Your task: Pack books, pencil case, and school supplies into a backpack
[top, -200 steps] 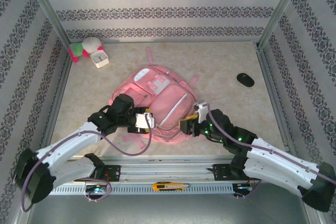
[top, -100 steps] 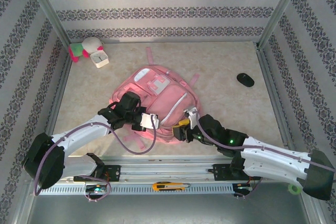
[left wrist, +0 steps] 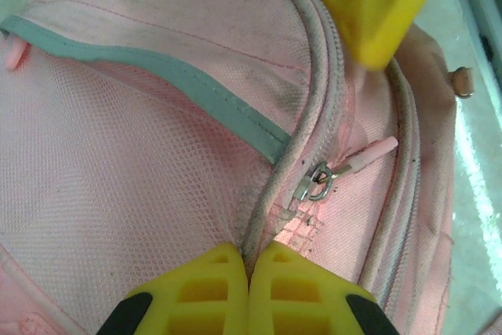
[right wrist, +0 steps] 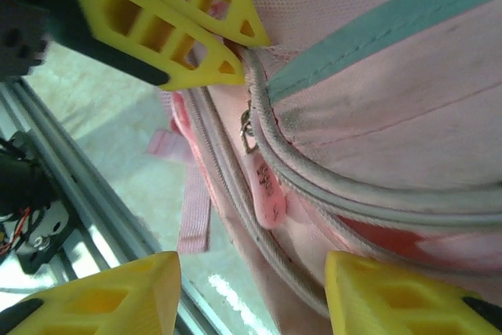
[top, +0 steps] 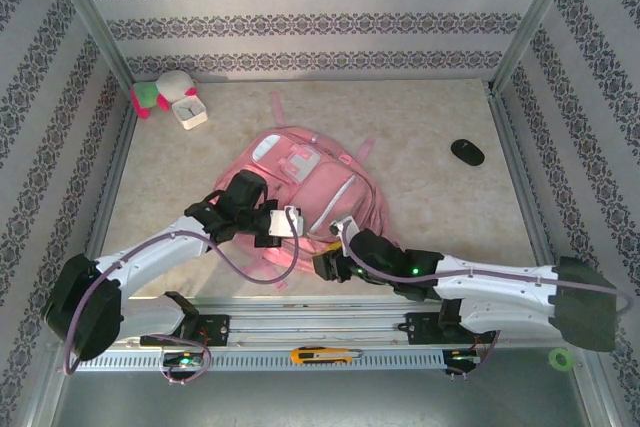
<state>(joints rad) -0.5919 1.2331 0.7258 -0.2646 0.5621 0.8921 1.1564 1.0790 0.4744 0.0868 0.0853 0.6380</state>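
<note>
The pink backpack (top: 300, 182) lies flat mid-table, its front facing up. At its near edge my left gripper (top: 291, 224) is shut on the white zip piping (left wrist: 302, 143) of the backpack (left wrist: 141, 162); the yellow fingers (left wrist: 204, 288) meet around it. Just beyond them sits a metal zip slider (left wrist: 315, 183) with its pink pull tab (right wrist: 267, 190). My right gripper (top: 325, 265) comes in low from the right and stands open (right wrist: 251, 292), with the backpack's edge (right wrist: 369, 115) and the tab just past its fingertips. The books, pencil case and school supplies are out of view.
A black oval object (top: 467, 152) lies far right. A white square clock (top: 189, 111) and a plush toy (top: 158, 90) sit at the back left. A yellow knife (top: 320, 355) rests on the near metal rail (top: 300, 332). Metal frame posts border both sides.
My left gripper has closed on the backpack's zip piping. The right arm has swung left along the bag's near edge, toward the left gripper. The backpack shifted slightly.
</note>
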